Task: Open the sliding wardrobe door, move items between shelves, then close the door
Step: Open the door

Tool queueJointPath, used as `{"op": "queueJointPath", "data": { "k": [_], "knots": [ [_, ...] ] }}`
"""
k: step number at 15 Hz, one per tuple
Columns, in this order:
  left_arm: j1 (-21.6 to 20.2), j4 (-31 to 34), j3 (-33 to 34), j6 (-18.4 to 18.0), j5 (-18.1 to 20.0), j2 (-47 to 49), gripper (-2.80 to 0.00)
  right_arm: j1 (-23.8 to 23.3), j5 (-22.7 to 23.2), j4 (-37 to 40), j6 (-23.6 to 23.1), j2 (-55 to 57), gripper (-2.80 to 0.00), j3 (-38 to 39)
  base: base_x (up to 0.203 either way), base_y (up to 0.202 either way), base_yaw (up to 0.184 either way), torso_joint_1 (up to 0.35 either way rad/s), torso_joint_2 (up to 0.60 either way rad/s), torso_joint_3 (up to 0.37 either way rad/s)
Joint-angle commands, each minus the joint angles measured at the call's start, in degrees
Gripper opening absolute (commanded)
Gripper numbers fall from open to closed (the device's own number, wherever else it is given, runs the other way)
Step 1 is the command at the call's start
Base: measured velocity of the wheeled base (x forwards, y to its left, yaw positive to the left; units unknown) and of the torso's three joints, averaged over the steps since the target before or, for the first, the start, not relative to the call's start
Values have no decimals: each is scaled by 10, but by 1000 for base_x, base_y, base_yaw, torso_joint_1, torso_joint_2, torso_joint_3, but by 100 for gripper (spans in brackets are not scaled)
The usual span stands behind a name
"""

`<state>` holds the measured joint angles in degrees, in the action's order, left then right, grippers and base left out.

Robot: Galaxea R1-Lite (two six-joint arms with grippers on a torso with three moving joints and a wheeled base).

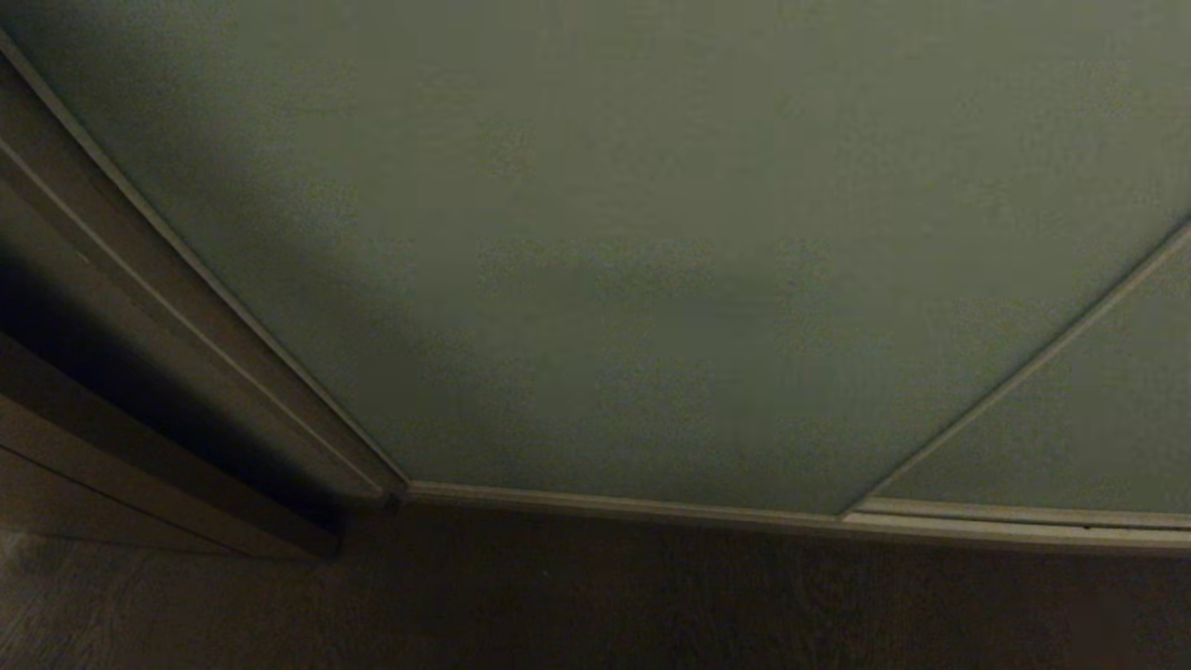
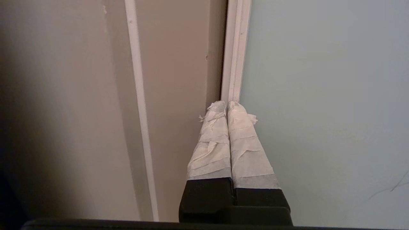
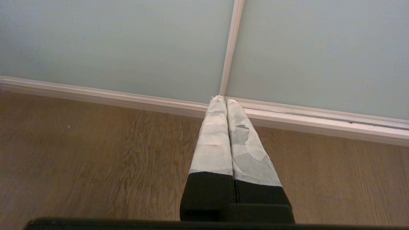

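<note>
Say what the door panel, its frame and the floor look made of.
Pale grey-green sliding door panel: matte, probably frosted glass or laminate; no grain.
Thin pale door frame: likely metal; smooth, ridged profile.
Brown floor: wood or wood-look laminate; visible grain.

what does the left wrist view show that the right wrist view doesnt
Only the left wrist view: the left gripper, shut, pointing at the door's pale frame edge, with brown panelling and a white strip beside it.

Only the right wrist view: the right gripper, shut, over the wooden floor, the bottom rail, and the seam between two panels.

Both: the pale grey-green sliding door and a taped, closed, empty gripper.
</note>
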<state>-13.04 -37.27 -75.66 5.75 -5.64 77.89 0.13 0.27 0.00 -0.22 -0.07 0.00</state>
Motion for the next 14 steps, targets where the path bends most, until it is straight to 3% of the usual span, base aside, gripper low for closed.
{"op": "queueJointPath", "data": {
  "k": [1, 6, 14],
  "knots": [
    [-1, -1, 22, 0, -2, -27, -280, 0, 1, 0, 0, -1, -280, 1, 0, 0, 0, 0, 0, 0],
    [-1, -1, 78, 6, -1, -74, -280, 0, 0, 0, 0, -1, -280, 1, 0, 0, 0, 0, 0, 0],
    [-16, -16, 60, 4, -13, -40, -280, 0, 0, 0, 0, -2, -280, 1, 0, 0, 0, 0, 0, 0]
  ]
}}
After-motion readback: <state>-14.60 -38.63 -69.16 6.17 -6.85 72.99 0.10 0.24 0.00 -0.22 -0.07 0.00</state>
